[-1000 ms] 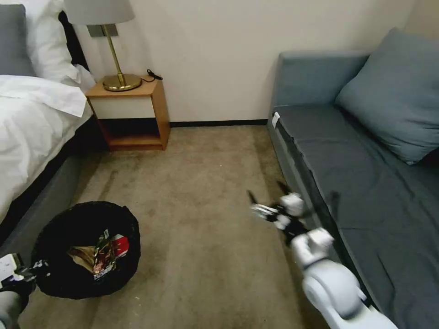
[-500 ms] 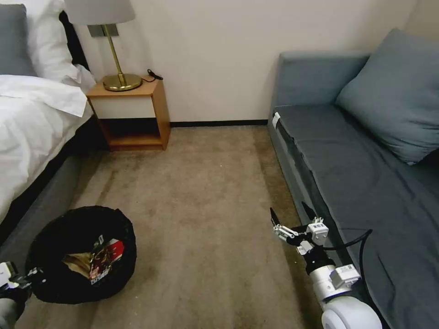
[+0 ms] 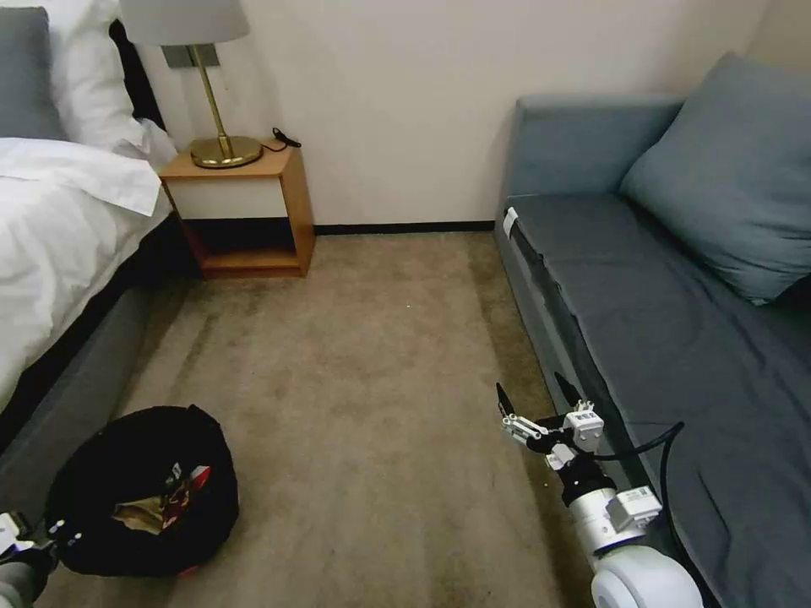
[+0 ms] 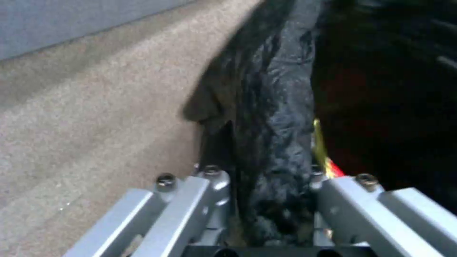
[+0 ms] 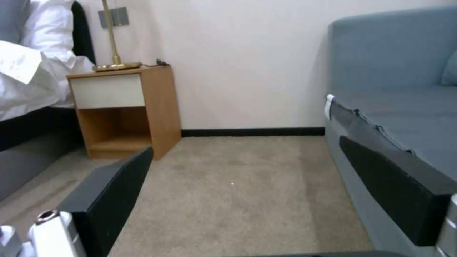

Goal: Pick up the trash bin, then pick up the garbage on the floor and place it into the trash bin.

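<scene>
Black liner of the trash bin (image 3: 139, 490), low beside the bed, was clenched at its rim by the left tool (image 4: 266, 200); wrappers lay inside. Thin plastic could slip or tear. Right tool (image 3: 532, 405) hung released, empty.

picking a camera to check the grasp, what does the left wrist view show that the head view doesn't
Left wrist view alone: the left end effector shut on the black bag rim of the trash bin, one finger outside against the carpet, the other inside.

Head view alone: the right end effector open beside the sofa, the nightstand, lamp and bedding.

Both: the bin, the wrappers inside, the carpet.
</scene>
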`<state>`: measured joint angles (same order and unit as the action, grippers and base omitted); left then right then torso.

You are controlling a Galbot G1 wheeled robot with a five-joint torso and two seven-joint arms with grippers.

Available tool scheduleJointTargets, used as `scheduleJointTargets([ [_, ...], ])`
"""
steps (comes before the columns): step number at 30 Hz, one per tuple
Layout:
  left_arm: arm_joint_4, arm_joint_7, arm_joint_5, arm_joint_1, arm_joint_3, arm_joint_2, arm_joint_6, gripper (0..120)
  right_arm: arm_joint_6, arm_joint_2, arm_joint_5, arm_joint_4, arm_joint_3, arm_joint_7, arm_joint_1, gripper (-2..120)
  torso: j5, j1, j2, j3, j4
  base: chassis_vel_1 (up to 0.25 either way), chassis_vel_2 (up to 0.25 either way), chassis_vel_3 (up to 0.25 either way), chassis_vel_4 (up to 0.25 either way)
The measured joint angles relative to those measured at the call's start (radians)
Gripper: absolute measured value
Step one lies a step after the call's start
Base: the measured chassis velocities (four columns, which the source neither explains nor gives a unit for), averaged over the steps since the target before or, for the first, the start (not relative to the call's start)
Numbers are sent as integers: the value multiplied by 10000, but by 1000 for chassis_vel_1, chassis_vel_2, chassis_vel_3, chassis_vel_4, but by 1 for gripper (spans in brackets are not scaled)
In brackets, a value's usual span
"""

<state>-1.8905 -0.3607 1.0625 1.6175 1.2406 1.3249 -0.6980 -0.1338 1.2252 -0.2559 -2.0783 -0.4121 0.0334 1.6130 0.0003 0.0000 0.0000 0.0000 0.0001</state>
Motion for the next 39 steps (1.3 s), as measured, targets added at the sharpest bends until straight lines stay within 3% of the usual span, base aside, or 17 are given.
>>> scheduleJointTargets([
  [9,-482,356,-842,285,99,49,215,49,11,-3,-6,6,12,5,-12,100,-3,0,0,0,-1,0,0,0,0],
  [11,-883,469,-1115,439,250,73,343,61,14,-4,-7,6,14,6,-15,100,-2,-1,0,0,-1,0,0,0,0],
  [16,-1273,441,-1445,562,429,134,353,71,17,-4,-9,7,16,8,-16,100,-2,0,0,0,-1,0,0,0,0],
  [18,-1597,421,-1550,713,591,183,358,81,18,-4,-11,7,18,10,-18,100,-2,0,0,0,-1,0,0,0,0],
  [20,-1989,549,-1640,904,671,264,694,94,20,-4,-12,7,19,12,-19,100,-2,1,0,0,0,0,0,0,0],
  [21,-1989,549,-1640,904,671,264,694,94,20,-4,-12,7,19,12,-19,100,-2,1,0,0,0,0,0,0,0],
  [22,-2380,919,-1968,1131,511,371,1451,97,20,-4,-12,7,20,16,-20,100,0,0,0,0,0,0,0,0,0],
  [23,-2815,1675,-2814,1500,-84,560,2863,99,21,-4,-12,7,22,21,-22,100,3,0,0,0,0,0,0,0,0],
  [24,-2815,1675,-2814,1500,-84,560,2863,99,21,-4,-12,7,22,21,-22,100,3,0,0,0,0,0,0,0,0],
  [25,-3270,2544,-3994,1856,-884,888,4394,100,22,-5,-13,7,22,20,-23,100,-6,1,0,0,-3,0,0,0,0],
  [28,-3918,3176,-5792,2016,-1599,1551,6213,100,22,-5,-13,8,23,23,-23,100,5,0,0,-1,-2,0,0,0,0],
  [29,-3918,3176,-5792,2016,-1599,1551,6213,100,22,-5,-13,8,23,23,-23,100,5,0,0,-1,-2,0,0,0,0],
  [31,-4119,3523,-6990,1993,-2466,1927,7193,100,22,-5,-13,8,23,23,-25,100,1,0,0,-1,0,0,0,0,0],
  [33,-4120,3567,-7151,2001,-2627,1945,7309,100,22,-5,-13,7,24,22,-25,100,1,0,0,0,-2,0,0,0,0],
  [34,-4003,3764,-8034,2159,-3457,1906,7983,100,22,-5,-13,8,23,23,-26,100,0,1,0,-1,-4,0,0,0,0],
  [36,-3767,3899,-8662,2351,-4109,1769,8596,100,23,-5,-13,9,23,23,-25,100,-2,0,0,0,-2,0,0,0,0],
  [39,-3505,3915,-9047,2423,-4560,1725,8976,100,23,-5,-13,9,24,22,-25,100,-1,0,0,0,-1,0,0,0,0],
])
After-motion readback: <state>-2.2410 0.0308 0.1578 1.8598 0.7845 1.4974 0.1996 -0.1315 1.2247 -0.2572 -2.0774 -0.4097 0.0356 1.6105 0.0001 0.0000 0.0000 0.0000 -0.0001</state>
